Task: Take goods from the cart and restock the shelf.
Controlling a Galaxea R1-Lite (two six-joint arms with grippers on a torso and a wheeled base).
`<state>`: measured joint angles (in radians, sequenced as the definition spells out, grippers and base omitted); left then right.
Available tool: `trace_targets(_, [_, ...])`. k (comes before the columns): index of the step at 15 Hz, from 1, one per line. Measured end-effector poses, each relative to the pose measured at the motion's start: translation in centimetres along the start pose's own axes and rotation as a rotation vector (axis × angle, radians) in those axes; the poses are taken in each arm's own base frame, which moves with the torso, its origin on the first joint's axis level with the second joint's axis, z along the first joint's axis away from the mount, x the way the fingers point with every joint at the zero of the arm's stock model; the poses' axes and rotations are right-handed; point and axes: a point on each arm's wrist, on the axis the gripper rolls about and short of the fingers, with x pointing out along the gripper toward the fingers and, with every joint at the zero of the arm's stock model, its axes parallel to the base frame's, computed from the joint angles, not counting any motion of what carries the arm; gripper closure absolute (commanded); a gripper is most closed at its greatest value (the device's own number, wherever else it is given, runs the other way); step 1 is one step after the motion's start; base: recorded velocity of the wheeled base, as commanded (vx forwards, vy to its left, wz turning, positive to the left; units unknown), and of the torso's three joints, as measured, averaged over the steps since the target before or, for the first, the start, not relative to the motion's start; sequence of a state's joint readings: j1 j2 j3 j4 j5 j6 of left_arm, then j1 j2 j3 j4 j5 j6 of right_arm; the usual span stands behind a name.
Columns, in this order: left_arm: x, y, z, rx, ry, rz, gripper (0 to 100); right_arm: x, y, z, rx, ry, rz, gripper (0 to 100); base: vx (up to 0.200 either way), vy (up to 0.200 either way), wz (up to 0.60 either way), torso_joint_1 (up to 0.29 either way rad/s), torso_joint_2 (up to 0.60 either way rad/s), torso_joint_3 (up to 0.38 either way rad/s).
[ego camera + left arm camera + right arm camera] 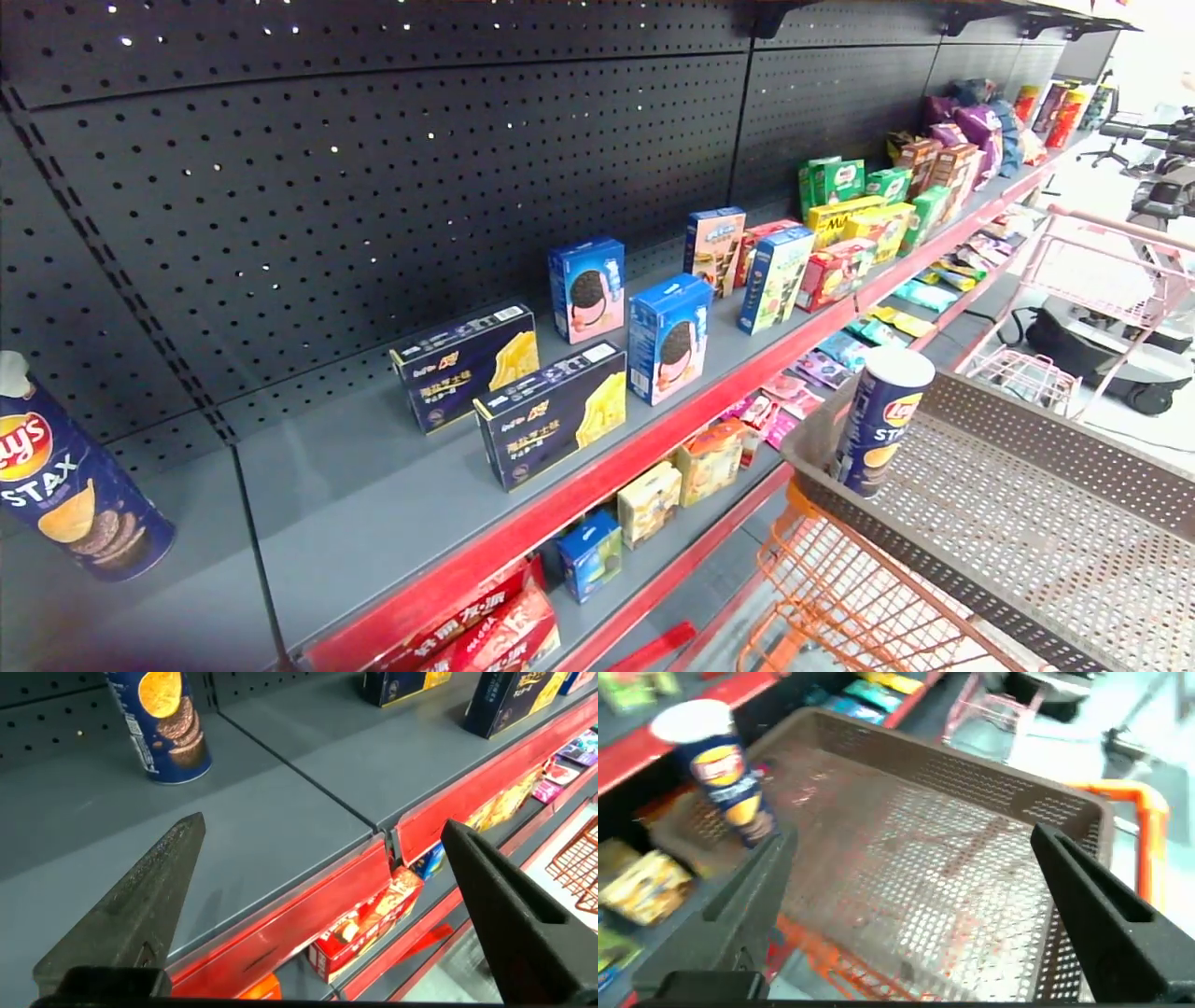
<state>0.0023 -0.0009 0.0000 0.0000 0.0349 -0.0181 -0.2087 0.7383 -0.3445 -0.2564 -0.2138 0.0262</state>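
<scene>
Where the aisle runs off to my right, the shelf (373, 495) is a grey metal deck with a red front lip (747, 373) and a black pegboard back (373, 187). Dark and blue biscuit boxes (551, 425) stand in loose rows mid-deck, with more cartons crowded farther along. The lower shelf (695, 527) holds small boxes and packets. The floor beyond is pale. A pink cart (1111, 271) stands well off down the aisle.

The cart (1027, 523) is beside me, a brown perforated tray on an orange wire frame (794, 560).

Chip can on the shelf (163, 728): a dark blue tube standing on its base on the grey deck, near the pegboard and well apart from the boxes. Its long axis runs up from the deck. The white lid is uppermost in the head view.

Chip can in the cart (878, 420): same kind, upright in the tray corner nearest the shelf, lid up and base on the perforated floor. Whether it touches the tray wall or stands just beside it, I cannot tell.

My left gripper (322, 915): fingers spread wide with nothing between them, over the front of the deck. The shelved can is beyond it and apart.

My right gripper (920, 915): likewise spread and empty, above the cart tray. The can there is beyond one finger, untouched.
</scene>
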Motion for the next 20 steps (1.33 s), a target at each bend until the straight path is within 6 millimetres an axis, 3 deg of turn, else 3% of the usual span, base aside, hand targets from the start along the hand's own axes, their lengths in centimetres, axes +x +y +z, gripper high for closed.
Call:
trace_targets(8, [0.0,0.0,0.0,0.0,0.0,0.0,0,7.1,2.7,0.4,-0.034,0.091,0.096,0,0.0,0.0,0.0,0.0,0.0,0.0])
trace_targets(14, [0.0,0.0,0.0,0.0,0.0,0.0,0,11.3,4.6,-0.2,-0.052,0.191,0.402,0,0.0,0.0,0.0,0.0,0.0,0.0])
trace_targets(20, [0.0,0.0,0.0,0.0,0.0,0.0,0,14.9,5.5,-0.5,-0.061,0.087,0.453,0,0.0,0.0,0.0,0.0,0.0,0.0])
